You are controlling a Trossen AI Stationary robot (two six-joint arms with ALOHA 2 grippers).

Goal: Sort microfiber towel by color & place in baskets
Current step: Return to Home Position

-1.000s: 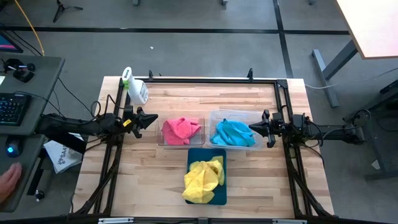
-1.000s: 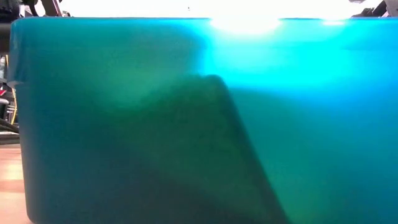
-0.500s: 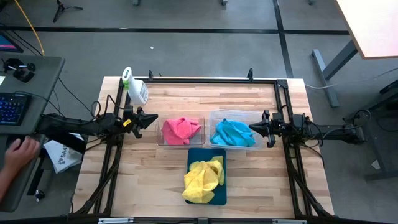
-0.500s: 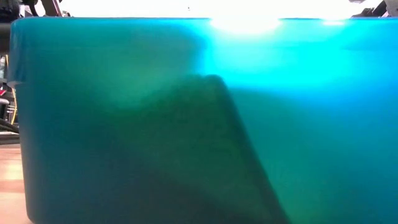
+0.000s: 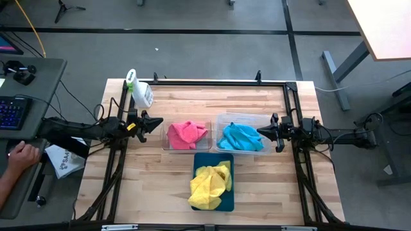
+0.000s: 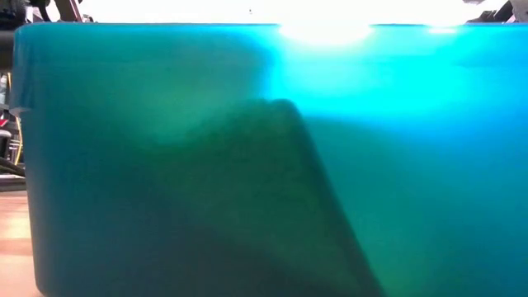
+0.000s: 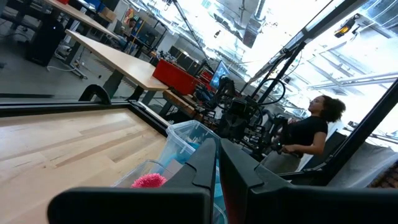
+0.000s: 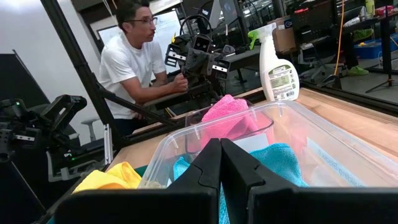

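1. Nearest the low camera, a flat dark teal rectangular tray (image 5: 205, 157) sits on the light wooden table (image 5: 270, 186). Its wall fills the low view. The yellow microfiber towels (image 5: 209, 186) lie heaped in it, one edge hanging over the tray's left side.
2. Just behind it stand two tubs side by side:
   - The narrower clear plastic tub (image 5: 166, 144) holds the pink microfiber towel (image 5: 187, 134).
   - The wider clear plastic tub (image 5: 241, 118) holds the cyan blue microfiber towels (image 5: 241, 136).
3. The left gripper (image 5: 160, 123) hangs just left of the narrower tub, its fingers pressed together on nothing.
4. The right gripper (image 5: 259, 131) hangs at the wider tub's right end, fingers likewise together and empty.
5. A white spray bottle with a green top (image 5: 140, 93) stands at the far left corner.
6. Off the table's left side, a person's hand (image 5: 24, 154) rests on a desk.
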